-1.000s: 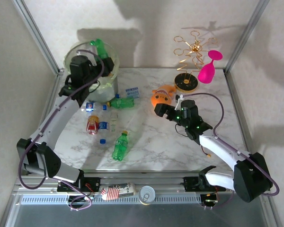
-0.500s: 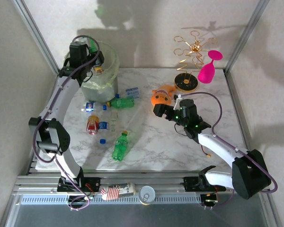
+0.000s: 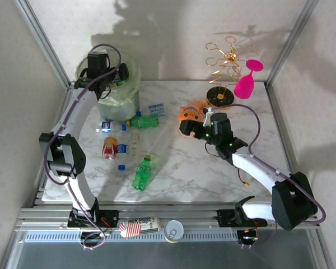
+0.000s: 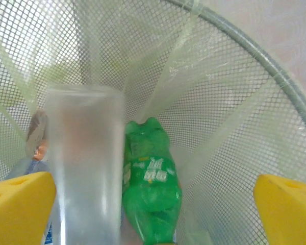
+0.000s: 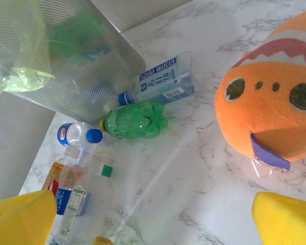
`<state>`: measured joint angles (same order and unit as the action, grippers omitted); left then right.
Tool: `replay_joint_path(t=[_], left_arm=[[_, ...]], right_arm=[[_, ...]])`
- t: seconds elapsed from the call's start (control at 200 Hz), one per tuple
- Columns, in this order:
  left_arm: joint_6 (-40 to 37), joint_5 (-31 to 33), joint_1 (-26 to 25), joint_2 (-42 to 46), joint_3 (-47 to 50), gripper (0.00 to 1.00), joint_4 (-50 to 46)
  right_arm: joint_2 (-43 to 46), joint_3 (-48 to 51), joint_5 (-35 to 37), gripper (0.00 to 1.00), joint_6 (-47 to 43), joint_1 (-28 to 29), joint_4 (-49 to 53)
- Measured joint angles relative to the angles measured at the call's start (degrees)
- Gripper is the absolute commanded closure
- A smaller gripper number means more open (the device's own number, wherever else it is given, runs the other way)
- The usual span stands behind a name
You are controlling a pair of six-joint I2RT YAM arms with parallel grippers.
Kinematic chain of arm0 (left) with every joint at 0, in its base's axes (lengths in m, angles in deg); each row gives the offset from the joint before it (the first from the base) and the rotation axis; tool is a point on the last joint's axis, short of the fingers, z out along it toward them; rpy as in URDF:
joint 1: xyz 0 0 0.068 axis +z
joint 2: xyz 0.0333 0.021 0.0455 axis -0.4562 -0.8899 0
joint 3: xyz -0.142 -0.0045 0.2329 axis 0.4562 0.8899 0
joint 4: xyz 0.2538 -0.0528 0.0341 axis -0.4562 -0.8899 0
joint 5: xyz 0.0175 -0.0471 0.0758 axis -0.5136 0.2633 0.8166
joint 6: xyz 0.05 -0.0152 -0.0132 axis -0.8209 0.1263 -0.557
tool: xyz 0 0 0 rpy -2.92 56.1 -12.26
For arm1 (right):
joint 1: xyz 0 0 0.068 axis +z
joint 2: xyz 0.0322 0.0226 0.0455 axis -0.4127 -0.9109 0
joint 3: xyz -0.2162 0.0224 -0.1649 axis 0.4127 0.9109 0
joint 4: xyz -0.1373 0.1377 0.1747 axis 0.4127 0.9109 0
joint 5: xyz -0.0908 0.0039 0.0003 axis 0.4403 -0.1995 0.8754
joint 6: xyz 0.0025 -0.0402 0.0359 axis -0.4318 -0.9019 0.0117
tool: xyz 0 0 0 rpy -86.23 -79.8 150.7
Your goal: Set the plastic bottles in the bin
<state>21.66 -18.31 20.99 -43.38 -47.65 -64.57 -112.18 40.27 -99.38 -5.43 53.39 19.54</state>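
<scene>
The left wrist view looks into the bin [image 4: 229, 107]: a crumpled green bottle [image 4: 150, 189] touches a frosted clear bottle [image 4: 86, 168] against fine mesh wall and filmy liner. From above, the bin sits at the tabletop's [image 3: 213, 174] 11 o'clock, with loose bottles [image 3: 123, 143] lying at its 6 o'clock. The left tool [image 3: 116, 75] hangs over it, pads wide apart. The right tool [image 3: 186, 126], also apart, faces a plush orange fish [image 5: 270, 112].

Clear bottle with blue-and-white label [image 5: 163, 81], lying on the worktop [image 5: 204, 168] at 1 o'clock from the green bottle on the worktop [image 5: 135, 121]: the label reads "Soda water" in white letters on a blue band. The finer print below it is illegible.

Green bottle inside the bin [image 4: 150, 199]: white label print, not legible.
</scene>
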Motion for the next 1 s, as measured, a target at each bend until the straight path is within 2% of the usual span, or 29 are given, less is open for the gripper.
replay_joint_path(t=[0.215, 0.406, 0.731, 1.002], left_arm=[[0.2, 0.0, -0.28, 7.43, 2.6, 0.01, 2.69], [1.29, -0.02, -2.34, 16.2, 8.13, 0.0, 9.05], [9.79, 1.9, -7.89, 30.6, 32.72, 0.0, 22.4], [13.4, 2.97, -14.58, 40.85, 46.66, 0.0, 23.21]], right_arm=[[-2.01, -0.35, 0.07, 0.01, 0.0, 0.02, -0.37], [-1.99, -0.17, 2.32, 0.01, -0.07, 1.33, -3.65], [-1.64, 3.17, 6.14, 0.01, -1.09, 3.78, -8.26], [-1.53, 5.14, 6.75, 0.01, -1.66, 5.38, -9.57]])
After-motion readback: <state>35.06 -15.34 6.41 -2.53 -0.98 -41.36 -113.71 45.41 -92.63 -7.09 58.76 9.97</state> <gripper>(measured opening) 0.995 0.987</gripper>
